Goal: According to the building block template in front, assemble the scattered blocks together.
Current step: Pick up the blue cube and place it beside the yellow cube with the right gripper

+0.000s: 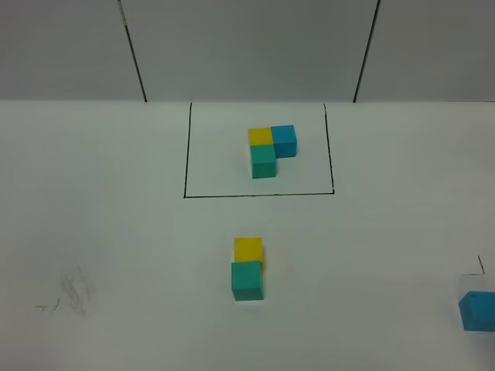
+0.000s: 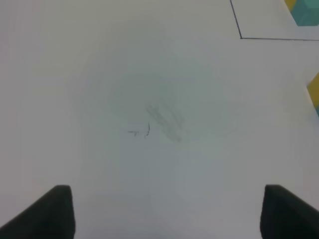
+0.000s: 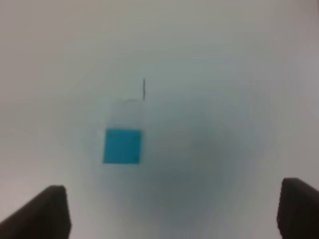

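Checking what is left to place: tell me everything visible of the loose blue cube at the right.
The plain matte blue cube rests flat on the white table, at the front right, cut off by the high view's edge. Its faces look smooth, unmarked, evenly cyan-blue. Nothing touches it; it sits far from the yellow cube and teal-green cube. The right wrist view shows only its square top, near a short black pen mark.

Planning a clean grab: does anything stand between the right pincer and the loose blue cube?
Nothing visible does. The right pincer is open over the table, the blue cube lies alone ahead of it, and only a short pen line sits beyond the cube.
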You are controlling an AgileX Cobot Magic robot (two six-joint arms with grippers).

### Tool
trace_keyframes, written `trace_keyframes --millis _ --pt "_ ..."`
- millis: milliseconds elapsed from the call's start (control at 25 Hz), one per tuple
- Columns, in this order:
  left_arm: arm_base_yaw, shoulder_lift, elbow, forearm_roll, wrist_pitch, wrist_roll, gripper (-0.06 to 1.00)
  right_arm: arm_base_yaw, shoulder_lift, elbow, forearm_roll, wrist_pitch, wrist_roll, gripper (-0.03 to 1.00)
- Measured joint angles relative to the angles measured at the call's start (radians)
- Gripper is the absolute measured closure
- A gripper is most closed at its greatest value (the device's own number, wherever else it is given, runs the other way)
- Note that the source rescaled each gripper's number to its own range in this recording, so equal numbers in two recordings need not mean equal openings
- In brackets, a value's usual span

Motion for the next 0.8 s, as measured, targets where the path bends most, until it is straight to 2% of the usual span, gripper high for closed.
trace_keyframes --millis 160,320,400,520,800 --pt "0.000 0.000 0.000 0.000 0.000 0.000 0.30 -0.271 0.001 0.000 0.222 -0.073 -0.297 0.13" --pt "0.000 0.000 0.000 0.000 0.000 0.000 0.30 -0.425 0.031 0.000 0.434 -0.132 -0.527 0.13" --pt "0.000 0.000 0.000 0.000 0.000 0.000 0.30 -0.453 0.067 0.000 0.467 -0.138 -0.571 0.13" --pt "0.000 0.000 0.000 0.000 0.000 0.000 0.30 -0.461 0.138 0.000 0.465 -0.152 -0.586 0.13" --pt "0.000 0.000 0.000 0.000 0.000 0.000 0.30 -0.462 0.281 0.004 0.463 -0.258 -0.593 0.13"
